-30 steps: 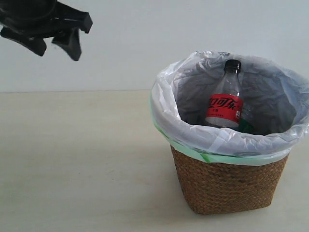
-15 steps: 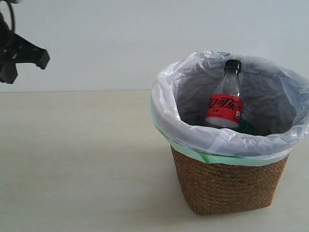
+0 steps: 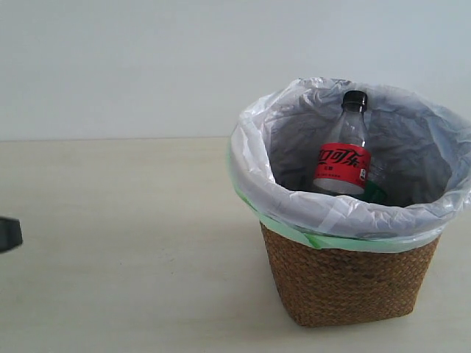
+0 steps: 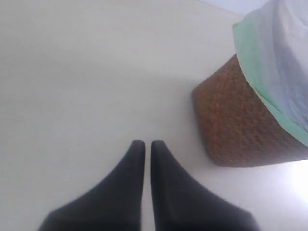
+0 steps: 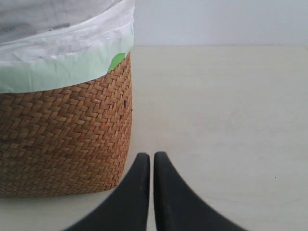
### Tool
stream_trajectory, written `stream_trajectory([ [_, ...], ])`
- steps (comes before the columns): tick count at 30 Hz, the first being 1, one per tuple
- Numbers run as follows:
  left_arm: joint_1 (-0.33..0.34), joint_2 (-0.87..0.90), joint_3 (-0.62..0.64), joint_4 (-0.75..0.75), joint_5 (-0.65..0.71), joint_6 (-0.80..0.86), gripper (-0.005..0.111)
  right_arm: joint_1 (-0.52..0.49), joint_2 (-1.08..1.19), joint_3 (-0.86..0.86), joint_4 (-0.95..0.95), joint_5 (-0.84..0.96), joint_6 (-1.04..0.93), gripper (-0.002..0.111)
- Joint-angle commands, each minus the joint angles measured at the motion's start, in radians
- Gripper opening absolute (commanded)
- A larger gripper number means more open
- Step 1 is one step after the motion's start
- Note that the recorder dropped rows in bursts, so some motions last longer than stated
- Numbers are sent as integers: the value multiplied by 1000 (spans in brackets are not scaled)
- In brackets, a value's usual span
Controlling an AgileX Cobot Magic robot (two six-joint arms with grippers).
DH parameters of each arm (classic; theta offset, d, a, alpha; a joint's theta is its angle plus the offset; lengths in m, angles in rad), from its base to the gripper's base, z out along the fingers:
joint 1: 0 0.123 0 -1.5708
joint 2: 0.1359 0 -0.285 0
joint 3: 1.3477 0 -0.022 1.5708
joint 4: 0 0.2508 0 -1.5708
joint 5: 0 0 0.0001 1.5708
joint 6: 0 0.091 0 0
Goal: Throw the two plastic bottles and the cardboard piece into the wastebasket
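The wicker wastebasket (image 3: 346,283) with its white bag stands on the right of the table. Inside it the red-label bottle (image 3: 343,158) with a black cap leans upright. A bit of green (image 3: 375,193) shows beside it; I cannot tell if that is the other bottle. The cardboard piece is hidden. My left gripper (image 4: 144,143) is shut and empty, over bare table beside the wastebasket (image 4: 236,120). Only a dark tip (image 3: 9,234) of that arm shows at the exterior view's left edge. My right gripper (image 5: 152,154) is shut and empty, low beside the wastebasket (image 5: 62,139).
A pale table (image 3: 125,243) stretches left of the basket, with a plain white wall (image 3: 147,66) behind it. Nothing else lies on the table in these views.
The left arm has dropped from the upper left corner down the left edge, leaving only a small dark tip in sight. The basket and bottle have not moved.
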Motion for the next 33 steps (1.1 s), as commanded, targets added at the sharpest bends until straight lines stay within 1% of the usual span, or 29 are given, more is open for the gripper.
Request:
stream_trajectory([
  [1, 2, -99, 95, -172, -36, -6, 4, 2, -5, 0, -2, -9, 0, 0],
  [3, 2, -124, 102, -172, -32, 3, 4, 2, -5, 0, -2, -9, 0, 0],
  [11, 2, -130, 102, -172, -34, 14, 4, 2, -5, 0, -2, -9, 0, 0],
  [12, 10, -139, 102, -170, -34, 14, 4, 2, -5, 0, -2, -9, 0, 0],
  [14, 60, -181, 102, -170, -30, 37, 4, 2, -5, 0, -2, -9, 0, 0],
  [15, 98, -212, 102, -170, -37, 65, 4, 2, -5, 0, -2, -9, 0, 0],
  [17, 226, -322, 111, -170, -74, 225, 4, 2, -5, 0, -2, -9, 0, 0],
  [19, 316, -407, 147, -182, -161, 331, 4, 2, -5, 0, -2, -9, 0, 0],
  [21, 383, -504, 207, -184, -284, 395, 4, 2, -5, 0, -2, -9, 0, 0],
  [25, 444, -656, 366, -184, -528, 407, 4, 2, -5, 0, -2, -9, 0, 0],
  [28, 477, -714, 472, -184, -681, 407, 4, 2, -5, 0, -2, -9, 0, 0],
  [30, 496, -714, 515, -184, -745, 407, 4, 2, -5, 0, -2, -9, 0, 0],
  [31, 507, -714, 515, -180, -751, 410, 4, 2, -5, 0, -2, -9, 0, 0],
  [33, 522, -714, 515, -180, -674, 489, 4, 2, -5, 0, -2, -9, 0, 0],
])
